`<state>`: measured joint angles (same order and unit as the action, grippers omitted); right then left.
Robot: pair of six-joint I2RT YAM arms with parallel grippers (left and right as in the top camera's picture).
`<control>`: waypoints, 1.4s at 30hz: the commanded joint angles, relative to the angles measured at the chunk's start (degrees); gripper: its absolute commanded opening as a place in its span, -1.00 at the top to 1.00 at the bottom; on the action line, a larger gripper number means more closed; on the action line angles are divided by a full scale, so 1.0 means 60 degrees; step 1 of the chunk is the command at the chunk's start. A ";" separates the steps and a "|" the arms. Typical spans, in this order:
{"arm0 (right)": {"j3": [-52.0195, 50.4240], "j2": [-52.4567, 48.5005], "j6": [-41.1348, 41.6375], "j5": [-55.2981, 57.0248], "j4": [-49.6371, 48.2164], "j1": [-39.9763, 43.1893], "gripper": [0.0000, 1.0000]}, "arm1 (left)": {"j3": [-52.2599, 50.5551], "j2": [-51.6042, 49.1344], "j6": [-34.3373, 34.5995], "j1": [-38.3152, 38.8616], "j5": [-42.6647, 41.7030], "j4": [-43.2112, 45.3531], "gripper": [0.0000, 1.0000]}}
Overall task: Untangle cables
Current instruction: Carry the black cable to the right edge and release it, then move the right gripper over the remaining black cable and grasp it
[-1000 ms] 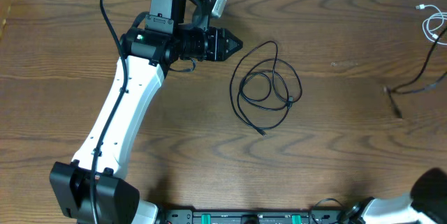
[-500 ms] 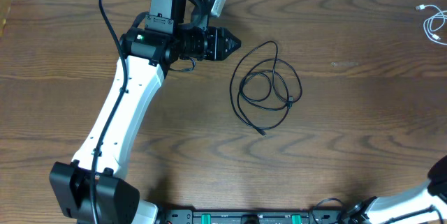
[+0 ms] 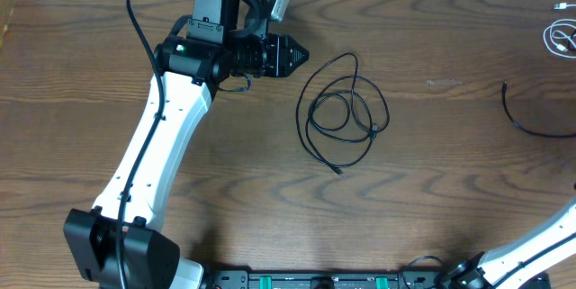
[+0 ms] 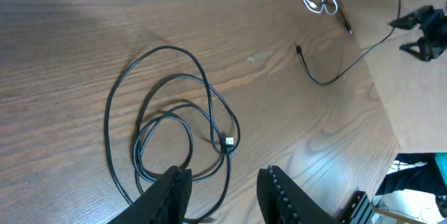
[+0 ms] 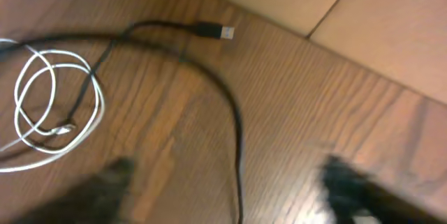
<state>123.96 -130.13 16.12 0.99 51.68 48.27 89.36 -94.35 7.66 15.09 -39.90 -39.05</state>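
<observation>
A black cable (image 3: 346, 109) lies in loose overlapping loops at mid-table, also seen in the left wrist view (image 4: 174, 133). My left gripper (image 3: 297, 55) hovers to its left, jaws apart and empty (image 4: 223, 199), by the loop's far edge. At the far right a white cable (image 3: 562, 37) lies coiled, with a second black cable (image 3: 531, 122) below it. In the right wrist view my right gripper (image 5: 230, 189) is open and blurred. That black cable (image 5: 234, 126) is falling loose between its fingers, plug (image 5: 223, 32) ahead, and the white cable (image 5: 56, 112) lies to the left.
The table's right edge (image 5: 335, 49) runs close behind the cable's plug, with tan floor beyond. The left arm's white link (image 3: 153, 163) crosses the left half of the table. Part of the right arm (image 3: 540, 244) shows at the bottom right corner.
My right gripper has opened and let go of the right-hand black cable, which now drops in a loose arc. The right arm pulled out toward the right. The left arm has not moved.
</observation>
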 commanded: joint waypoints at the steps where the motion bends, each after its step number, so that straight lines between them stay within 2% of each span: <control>1: 0.0087 0.0200 0.0310 -0.0550 -0.0004 0.0011 -0.99 | -0.0026 0.0000 0.0011 -0.0044 0.0095 0.0015 0.28; 5: 0.0091 0.0871 0.0350 -0.0550 -0.0095 0.0015 -0.99 | -0.0026 0.0000 0.0011 -0.0044 0.0095 0.0015 0.28; 10: 0.0091 0.2612 0.0288 -0.0627 -0.0226 -0.0015 -0.99 | -0.0026 0.0000 0.0011 -0.0044 0.0091 0.0011 0.28; 13: 0.0091 0.3515 -0.1147 -0.2962 -0.0204 -0.0124 -0.98 | -0.0026 0.0000 0.0011 -0.0044 0.0091 0.0011 0.28; 15: 0.0091 0.3876 -0.1971 -0.5093 0.0087 -0.0270 -0.88 | -0.0026 0.0000 0.0007 -0.0047 0.0106 0.0015 0.28; 19: 0.0091 0.4062 -0.2503 -0.6808 0.1220 -0.1013 -0.79 | -0.0026 0.0011 0.0015 -0.0058 0.1093 -0.0007 0.27; 21: 0.0077 0.4036 -0.2761 -0.6798 0.2047 -0.1727 -0.78 | -0.0026 0.0011 0.0251 -0.0076 0.1617 -0.0102 0.28; 25: -0.0062 0.3829 -0.3355 -0.6247 0.3308 -0.3883 -0.79 | -0.0026 0.0007 0.1931 -0.0379 0.3490 -0.0889 0.28; 27: -0.0149 0.3679 -0.3355 -0.5752 0.3534 -0.4765 -0.84 | -0.0026 0.0007 0.2328 -0.0608 0.3854 -0.1195 0.28; 33: -0.0189 0.2506 -0.3486 -0.4135 0.3905 -0.7825 -0.62 | -0.0026 0.0007 0.2350 -0.1723 0.3880 -0.1800 0.28; 36: -0.0189 0.1596 -0.3486 -0.3891 0.3887 -0.8972 -0.50 | -0.0026 0.0007 0.2346 -0.2182 0.3880 -0.2062 0.27; 40: -0.0189 0.0499 -0.4000 -0.3865 0.3894 -1.0036 -0.40 | -0.0026 0.0007 0.2302 -0.2481 0.3880 -0.2251 0.28; 42: -0.0189 -0.0007 -0.3989 -0.3268 0.3803 -1.0648 -0.38 | -0.0026 0.0007 0.2233 -0.2532 0.3887 -0.2302 0.28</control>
<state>123.15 -126.82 -5.50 -23.27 74.78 -11.33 89.36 -94.35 21.21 0.51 -17.52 -52.38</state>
